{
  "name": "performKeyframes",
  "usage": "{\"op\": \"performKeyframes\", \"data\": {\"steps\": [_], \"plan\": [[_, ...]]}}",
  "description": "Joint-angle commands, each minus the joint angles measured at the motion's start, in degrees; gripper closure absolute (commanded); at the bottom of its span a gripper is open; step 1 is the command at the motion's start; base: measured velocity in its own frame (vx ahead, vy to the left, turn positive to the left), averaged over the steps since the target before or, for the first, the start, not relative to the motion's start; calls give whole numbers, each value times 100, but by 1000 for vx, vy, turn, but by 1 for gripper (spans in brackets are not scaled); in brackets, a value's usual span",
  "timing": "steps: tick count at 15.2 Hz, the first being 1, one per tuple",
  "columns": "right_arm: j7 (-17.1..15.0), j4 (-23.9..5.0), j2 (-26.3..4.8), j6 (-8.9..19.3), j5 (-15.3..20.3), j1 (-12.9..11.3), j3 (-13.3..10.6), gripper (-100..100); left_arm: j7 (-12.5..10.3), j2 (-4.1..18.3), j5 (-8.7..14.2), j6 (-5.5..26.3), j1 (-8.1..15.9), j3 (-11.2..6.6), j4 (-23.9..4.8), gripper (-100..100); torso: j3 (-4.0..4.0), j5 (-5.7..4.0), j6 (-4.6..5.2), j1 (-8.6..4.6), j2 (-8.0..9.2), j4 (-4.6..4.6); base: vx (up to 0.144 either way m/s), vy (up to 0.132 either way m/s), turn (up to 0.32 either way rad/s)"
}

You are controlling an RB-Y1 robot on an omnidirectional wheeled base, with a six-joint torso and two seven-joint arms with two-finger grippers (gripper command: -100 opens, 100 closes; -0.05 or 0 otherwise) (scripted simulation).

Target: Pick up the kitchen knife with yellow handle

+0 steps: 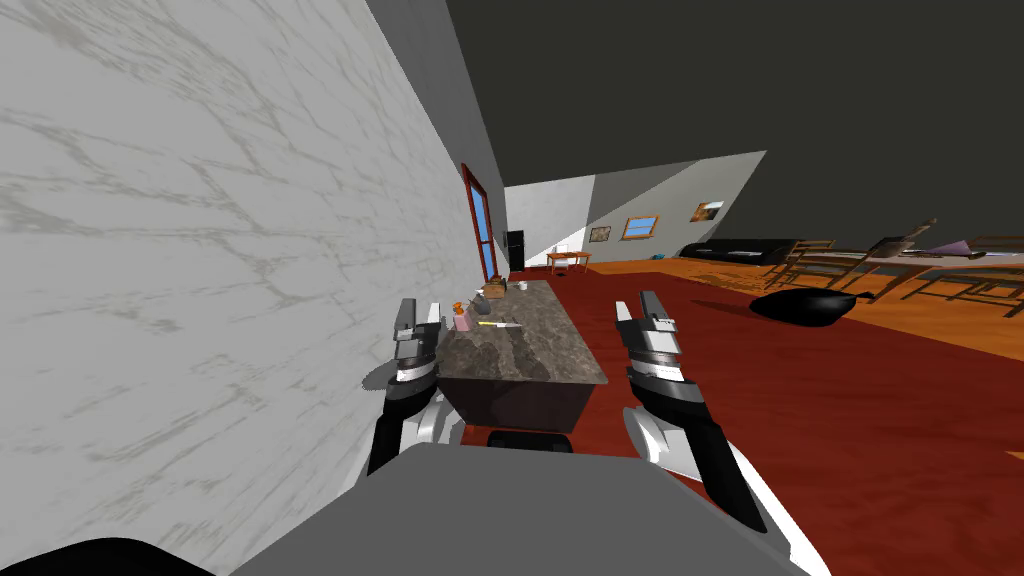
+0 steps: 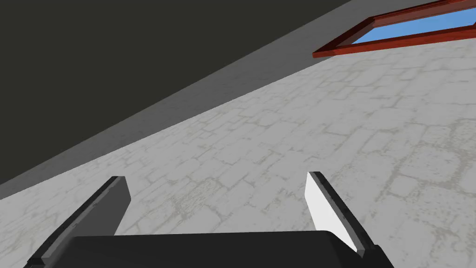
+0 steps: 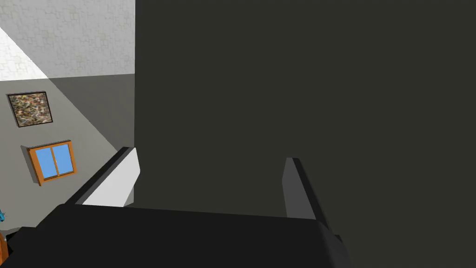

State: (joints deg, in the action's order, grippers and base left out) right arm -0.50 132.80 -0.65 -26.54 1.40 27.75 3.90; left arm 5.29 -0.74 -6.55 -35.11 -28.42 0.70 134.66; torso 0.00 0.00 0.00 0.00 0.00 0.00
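Counter dead ahead, hard against the wall on the left. Knife lies on it, midway along (clutter just beyond, toward the far end). Left gripper and right gripper flank the near end; chairs far right.

The head camera looked forward along the stone-topped counter beside the white stone wall. The left wrist camera faced that wall closely, sharing its red-framed window. The right wrist camera aimed up at the dark ceiling, sharing the far orange-framed window.
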Motion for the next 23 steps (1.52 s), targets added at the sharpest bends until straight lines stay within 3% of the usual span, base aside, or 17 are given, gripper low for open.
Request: {"op": "performKeyframes", "data": {"steps": [1,2,3,5,10,13,14,15,17,18,20,21,23], "plan": [[0,0,0,0,0,0,0,0,-12,209,15,104,11,-48,-34,-100,0,0,0,0,0,0,-5,-1,-69],[0,0,0,0,0,0,0,0,-24,360,29,210,21,-96,-69,-100,0,0,2,1,1,0,-15,0,-135],[0,0,0,0,0,-1,0,0,-24,360,29,210,21,-96,-69,-100,2,0,2,2,4,0,-20,4,-101],[0,0,0,0,0,-1,0,0,-59,667,73,510,53,-239,-173,-100,4,1,2,4,8,1,-25,3,-156],[0,0,0,0,0,-1,0,0,-108,957,132,954,96,-438,-318,-100,7,1,3,5,13,3,-30,5,-168],[0,0,0,0,0,-1,0,0,-168,1227,207,1384,150,-685,-501,-100,8,1,2,4,13,3,-32,-1,-211],[0,0,0,0,0,-2,-1,0,-168,1227,207,1490,150,-685,-501,-100,8,1,4,3,14,3,-32,0,-196],[0,0,0,0,0,-1,0,0,-203,1354,248,1626,180,-826,-604,-100,7,1,3,4,13,3,-35,1,-229],[0,0,0,0,0,-1,0,0,-203,1354,248,1798,180,-826,-604,-100,8,1,3,6,14,3,-29,6,-150],[0,0,0,0,0,0,0,0,-239,1476,293,2013,213,-975,-715,-100,7,1,0,6,12,3,-23,-4,-227],[0,0,0,0,0,-1,0,0,-239,1476,293,2124,213,-975,-715,-100,6,1,3,4,10,2,-21,2,-130],[0,0,0,0,0,0,0,0,-278,1594,340,2291,247,-1134,-833,-100,5,1,0,5,9,2,-22,-6,-190],[0,0,0,0,0,-1,0,0,-278,1594,340,2471,247,-1134,-833,-100,5,1,3,3,10,2,-23,0,-178]]}}
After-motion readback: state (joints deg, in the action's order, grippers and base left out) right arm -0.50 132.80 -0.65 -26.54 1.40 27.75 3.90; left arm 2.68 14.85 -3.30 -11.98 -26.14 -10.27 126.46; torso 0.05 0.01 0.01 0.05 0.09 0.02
